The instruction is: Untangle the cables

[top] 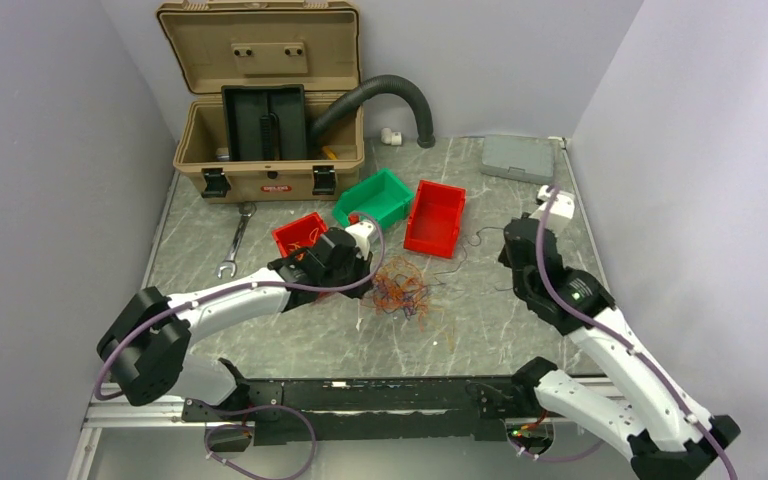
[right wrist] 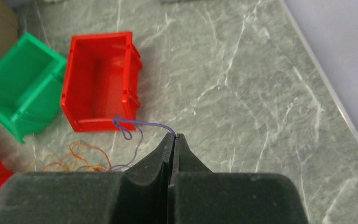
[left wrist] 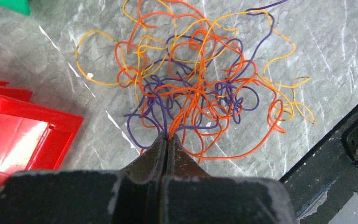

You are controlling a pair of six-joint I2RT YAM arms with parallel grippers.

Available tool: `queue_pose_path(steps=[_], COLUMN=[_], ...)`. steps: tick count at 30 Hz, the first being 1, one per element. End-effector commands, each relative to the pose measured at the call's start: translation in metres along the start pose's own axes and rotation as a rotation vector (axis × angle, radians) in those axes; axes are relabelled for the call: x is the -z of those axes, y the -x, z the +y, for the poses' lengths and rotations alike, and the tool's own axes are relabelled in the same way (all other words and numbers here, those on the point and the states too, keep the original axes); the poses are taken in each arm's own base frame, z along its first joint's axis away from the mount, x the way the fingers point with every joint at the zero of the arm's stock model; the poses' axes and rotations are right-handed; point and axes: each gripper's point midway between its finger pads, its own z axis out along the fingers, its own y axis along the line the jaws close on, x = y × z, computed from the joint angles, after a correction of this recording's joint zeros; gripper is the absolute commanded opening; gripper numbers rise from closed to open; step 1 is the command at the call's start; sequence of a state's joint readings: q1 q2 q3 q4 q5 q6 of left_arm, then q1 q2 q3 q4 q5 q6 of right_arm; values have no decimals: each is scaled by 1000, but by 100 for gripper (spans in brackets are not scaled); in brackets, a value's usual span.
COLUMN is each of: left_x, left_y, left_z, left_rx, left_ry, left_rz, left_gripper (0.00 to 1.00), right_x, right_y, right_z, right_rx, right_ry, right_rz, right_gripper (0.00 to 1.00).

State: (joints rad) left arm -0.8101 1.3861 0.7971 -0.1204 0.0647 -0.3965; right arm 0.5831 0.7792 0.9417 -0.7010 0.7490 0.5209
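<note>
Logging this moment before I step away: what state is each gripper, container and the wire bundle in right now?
cables: knotted in one loose tangle.
left gripper: shut on strands at the tangle's edge.
right gripper: shut on a purple strand.
toolbox: lid open.
grey case: closed.
red bin right of the green one: empty.
green bin: empty where visible.

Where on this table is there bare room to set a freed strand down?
Bare marble: the near strip between the cables and the front rail; also far right, between the right-hand red bin and the grey case. Crowded: the middle, around the left gripper and green bin.
</note>
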Motion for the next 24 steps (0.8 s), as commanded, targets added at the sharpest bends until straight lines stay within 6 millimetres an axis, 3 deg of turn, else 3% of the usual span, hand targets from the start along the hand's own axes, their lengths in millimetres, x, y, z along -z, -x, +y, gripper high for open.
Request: queue_pose_path(steps=[1,3,6,8,11,16,21,24], left_x=[13,12,10,14,24,33,34,40], left_y=[27,24,21,26,48,93,131,152], left_z=[-14,-15,-15,-15,-22,-53,-95,-113], left_rx=[-48,-66,-111,-143,-189,-255,-275,-273], left_ry=[-40,-39,-25,-21,-36,-137,-307,-372], left_rz=[-70,-48,-17,-31,-90,-169,-267,-321], left_gripper=[0,2,30,46,65,70,79,81], right_x=[-15,-21,-22,-21,-6,41,66,76], right_y=[-23,-34,-32,-16,30,115,160,175], right_z=[7,-12,-27,-14,15,53,82,100], right_rx=[-18,-32,-49,-43,-48,-61,-61,-74], right_ry=[-46,-186,-276,-192,7,291,435,513], right_rz=[79,87,72,41,-48,-188,-225,-226], right_gripper=[0,0,0,0,0,0,0,0])
